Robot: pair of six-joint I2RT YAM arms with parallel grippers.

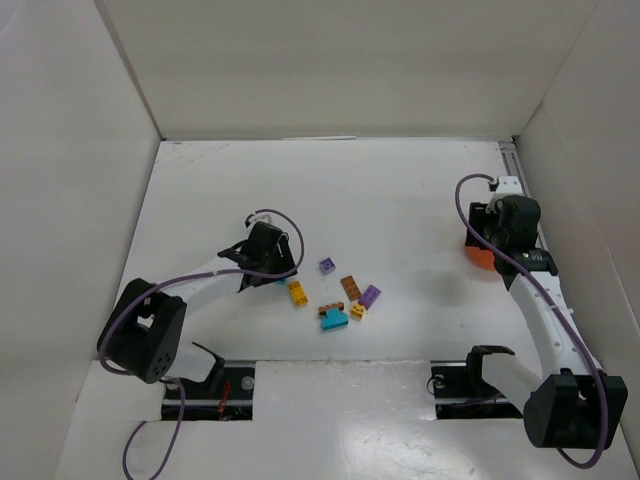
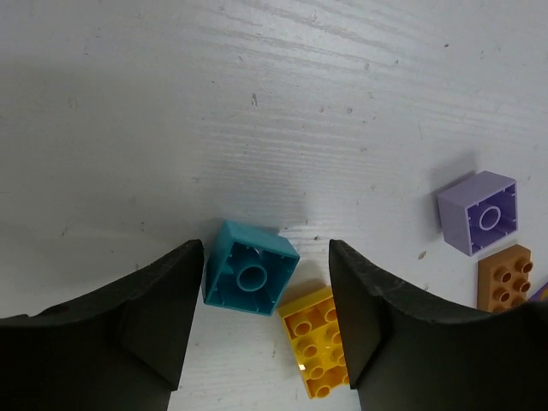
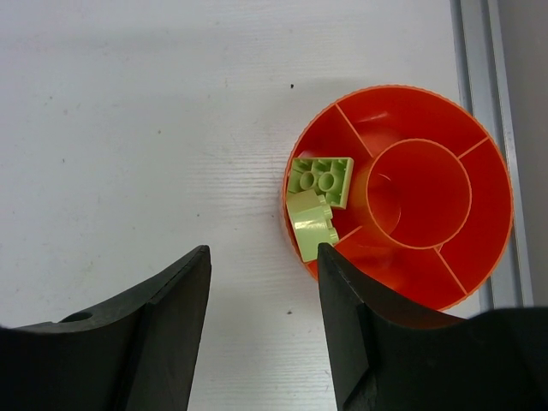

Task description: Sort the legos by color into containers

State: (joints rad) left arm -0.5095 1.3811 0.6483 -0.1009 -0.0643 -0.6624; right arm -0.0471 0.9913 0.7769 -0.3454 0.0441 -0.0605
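Note:
My left gripper (image 2: 265,257) hangs low over the table, open, straddling two legos. A teal brick (image 2: 250,270) lies upside down close to the left finger (image 2: 163,317), and a yellow brick (image 2: 318,341) rests against the right finger (image 2: 377,325). From above, the left gripper (image 1: 262,268) sits just left of the yellow brick (image 1: 298,292). The orange container (image 3: 479,282) holds two pale green legos (image 3: 321,180) in one compartment. My right gripper (image 3: 261,257) is open and empty over bare table just left of it.
More legos lie right of the left gripper: a purple one (image 2: 479,212), a brown one (image 2: 503,276), and a cluster with a teal piece (image 1: 333,319) and another purple (image 1: 370,295). A metal rail (image 3: 492,128) runs beside the container. White walls enclose the table.

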